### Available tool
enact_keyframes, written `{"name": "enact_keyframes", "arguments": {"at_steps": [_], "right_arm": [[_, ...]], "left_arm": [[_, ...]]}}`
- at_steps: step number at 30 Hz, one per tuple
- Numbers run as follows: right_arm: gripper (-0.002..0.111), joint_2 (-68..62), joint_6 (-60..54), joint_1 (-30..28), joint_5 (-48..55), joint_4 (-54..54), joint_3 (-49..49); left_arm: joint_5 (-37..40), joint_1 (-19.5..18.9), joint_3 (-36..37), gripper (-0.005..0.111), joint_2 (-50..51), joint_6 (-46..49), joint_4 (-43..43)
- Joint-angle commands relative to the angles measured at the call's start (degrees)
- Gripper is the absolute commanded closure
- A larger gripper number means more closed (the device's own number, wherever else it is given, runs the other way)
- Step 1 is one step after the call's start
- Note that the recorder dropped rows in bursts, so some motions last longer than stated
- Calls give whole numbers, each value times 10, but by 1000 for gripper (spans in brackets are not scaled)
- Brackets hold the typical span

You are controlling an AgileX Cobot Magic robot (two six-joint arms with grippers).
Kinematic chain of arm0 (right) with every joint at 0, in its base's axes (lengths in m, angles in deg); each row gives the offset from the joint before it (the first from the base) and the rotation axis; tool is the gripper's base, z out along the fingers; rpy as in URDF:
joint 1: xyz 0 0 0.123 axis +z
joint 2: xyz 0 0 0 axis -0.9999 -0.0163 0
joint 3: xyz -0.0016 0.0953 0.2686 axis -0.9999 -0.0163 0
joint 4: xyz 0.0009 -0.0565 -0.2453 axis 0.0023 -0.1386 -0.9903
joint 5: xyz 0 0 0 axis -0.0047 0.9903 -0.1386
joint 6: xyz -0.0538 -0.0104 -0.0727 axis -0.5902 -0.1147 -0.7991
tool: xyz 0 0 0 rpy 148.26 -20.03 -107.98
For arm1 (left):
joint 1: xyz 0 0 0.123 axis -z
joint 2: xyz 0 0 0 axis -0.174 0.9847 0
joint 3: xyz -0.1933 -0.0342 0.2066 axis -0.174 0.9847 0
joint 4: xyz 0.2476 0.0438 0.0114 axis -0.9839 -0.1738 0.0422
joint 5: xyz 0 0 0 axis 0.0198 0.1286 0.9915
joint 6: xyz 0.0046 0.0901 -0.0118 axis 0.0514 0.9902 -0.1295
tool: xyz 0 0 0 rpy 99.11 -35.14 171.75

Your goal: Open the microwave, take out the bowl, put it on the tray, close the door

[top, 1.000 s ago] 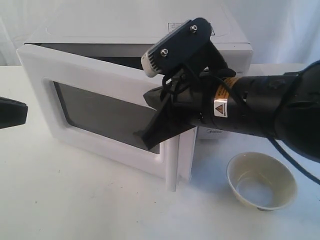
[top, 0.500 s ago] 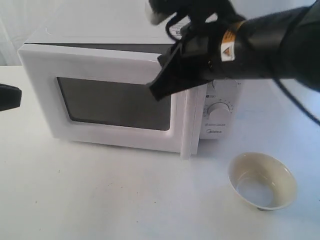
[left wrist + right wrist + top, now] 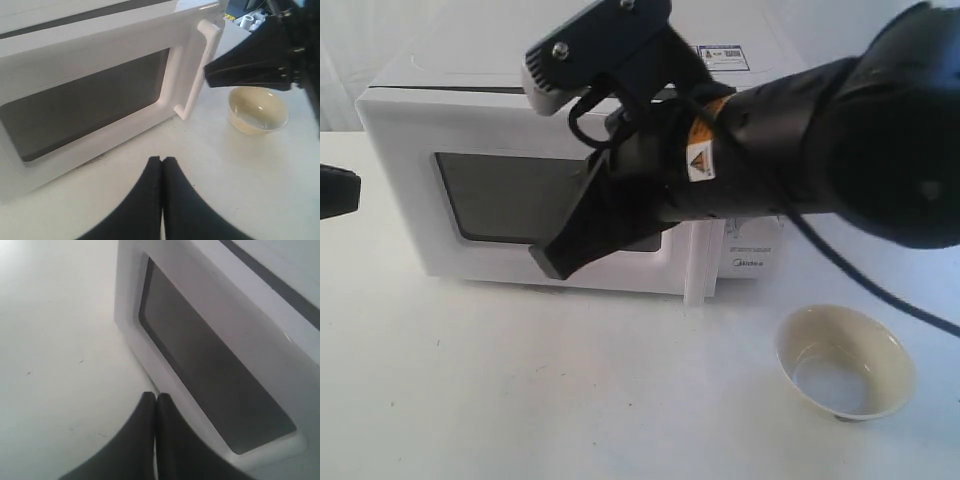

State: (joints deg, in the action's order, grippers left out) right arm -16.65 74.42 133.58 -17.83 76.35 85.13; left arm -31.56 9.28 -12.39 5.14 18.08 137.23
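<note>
Door (image 3: pixel 405 180) is now sitting almost shut against the microwave (image 3: pixel 470 50) (wider open a second ago), so the closing step is looking nearly done. Bowl (image 3: pixel 844 362) is resting on the table (image 3: pixel 520 400) beside it, with no tray showing. Right gripper (image 3: pixel 555 262) is hovering before the door, pinched closed and empty; left gripper (image 3: pixel 161 160) likewise.

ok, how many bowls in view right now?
1. A cream bowl sits on the table, in front of the microwave, lower right in the exterior view. The door looks almost shut, so any bowl inside would be hidden.
</note>
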Motion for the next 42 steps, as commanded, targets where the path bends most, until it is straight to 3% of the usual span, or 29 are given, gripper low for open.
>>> {"name": "enact_keyframes", "arguments": {"at_steps": [1, 6, 15, 21, 29, 36, 42], "right_arm": [[108, -51, 199, 0, -10, -209, 2], [108, -69, 479, 8, 94, -482, 1], [108, -132, 564, 7, 144, -632, 33], [108, -166, 566, -17, 189, -643, 66], [108, -167, 566, -39, 186, -637, 74], [108, -158, 566, -15, 137, -607, 70], [108, -129, 566, 25, 132, -606, 64]], "left_arm": [[36, 2, 2, 107, -22, -19, 2], [37, 2, 2, 107, -63, -109, -87], [43, 2, 9, 107, -126, -161, -119], [32, 2, 70, 107, -161, -184, -149], [21, 2, 70, 107, -172, -185, -163], [-17, 2, 70, 107, -172, -195, -234], [-12, 2, 70, 107, -195, -311, -342]]}}
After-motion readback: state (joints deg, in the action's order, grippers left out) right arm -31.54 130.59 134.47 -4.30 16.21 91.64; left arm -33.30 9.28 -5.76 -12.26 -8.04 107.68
